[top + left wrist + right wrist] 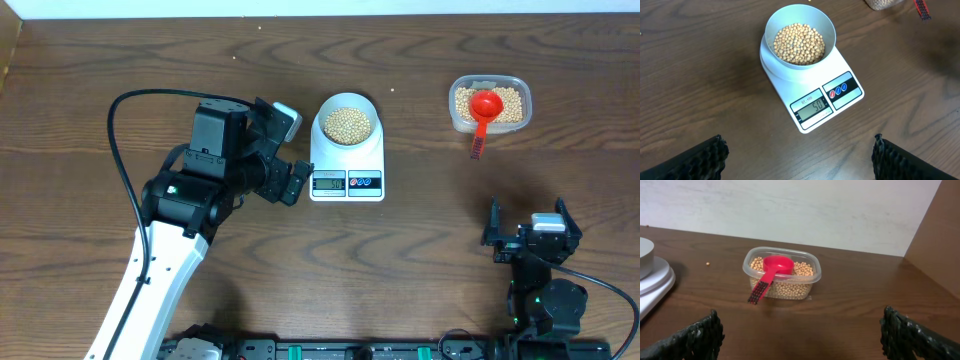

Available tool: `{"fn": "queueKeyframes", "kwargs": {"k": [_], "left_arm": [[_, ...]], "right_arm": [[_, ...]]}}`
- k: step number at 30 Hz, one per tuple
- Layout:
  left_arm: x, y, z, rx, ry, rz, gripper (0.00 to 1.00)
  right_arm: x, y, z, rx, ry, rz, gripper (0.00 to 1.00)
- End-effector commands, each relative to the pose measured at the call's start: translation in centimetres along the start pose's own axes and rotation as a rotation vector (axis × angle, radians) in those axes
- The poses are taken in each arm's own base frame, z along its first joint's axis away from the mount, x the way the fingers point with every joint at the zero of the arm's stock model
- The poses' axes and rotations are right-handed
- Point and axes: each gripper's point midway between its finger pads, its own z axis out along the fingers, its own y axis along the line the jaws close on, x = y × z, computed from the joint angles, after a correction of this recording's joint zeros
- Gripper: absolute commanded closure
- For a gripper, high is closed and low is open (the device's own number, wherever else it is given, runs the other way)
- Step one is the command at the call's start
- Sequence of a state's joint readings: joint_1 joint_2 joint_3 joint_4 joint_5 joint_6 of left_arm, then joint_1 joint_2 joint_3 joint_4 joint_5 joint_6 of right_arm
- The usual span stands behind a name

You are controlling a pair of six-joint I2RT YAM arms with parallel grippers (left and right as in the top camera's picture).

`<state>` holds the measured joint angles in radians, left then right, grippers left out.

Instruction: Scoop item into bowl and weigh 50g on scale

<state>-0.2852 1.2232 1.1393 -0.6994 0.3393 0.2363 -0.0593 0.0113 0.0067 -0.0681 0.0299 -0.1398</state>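
Observation:
The pale bowl (pixel 323 118) stands on the white scale (pixel 347 165) and holds tan beans (pixel 347 124). In the left wrist view the bowl (pixel 771 22) with beans (pixel 800 44) sits on the scale (pixel 840 62), whose display reads 50. My left gripper (pixel 290 152) is open and empty just left of the scale; its fingers frame bare table in the left wrist view (pixel 800 160). My right gripper (pixel 530 222) is open and empty at the front right, facing the tub from a distance (pixel 800 335).
A clear plastic tub (pixel 455 105) of beans stands at the back right with a red scoop (pixel 486 105) lying in it, handle over the front rim; both show in the right wrist view (pixel 810 277), (pixel 775 266). A stray bean (pixel 707 263) lies on the table.

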Motion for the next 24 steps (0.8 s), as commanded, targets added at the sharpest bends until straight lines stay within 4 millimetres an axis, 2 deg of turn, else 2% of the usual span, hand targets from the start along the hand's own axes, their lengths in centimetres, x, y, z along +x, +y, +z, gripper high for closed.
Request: {"fn": "queueKeyframes", "kwargs": {"k": [1,17,21,24], "left_arm": [[0.1,-0.3,0.1,0.014,0.001,0.003,0.06],[0.3,-0.1,-0.3,0.002,0.005,-0.001,0.06],[-0.5,2.0,-1.9,-0.141,-0.05,0.013,0.06],[-1.7,4.1,-4.5,-0.292,-0.147,0.021,0.06]], "right_arm": [[0.0,0.3,0.0,-0.014,-0.002,-0.004,0.01],[0.0,0.3,0.0,-0.013,-0.002,-0.004,0.01],[0.0,0.3,0.0,-0.013,-0.002,-0.004,0.01],[0.0,0.3,0.0,-0.013,-0.002,-0.004,0.01]]}}
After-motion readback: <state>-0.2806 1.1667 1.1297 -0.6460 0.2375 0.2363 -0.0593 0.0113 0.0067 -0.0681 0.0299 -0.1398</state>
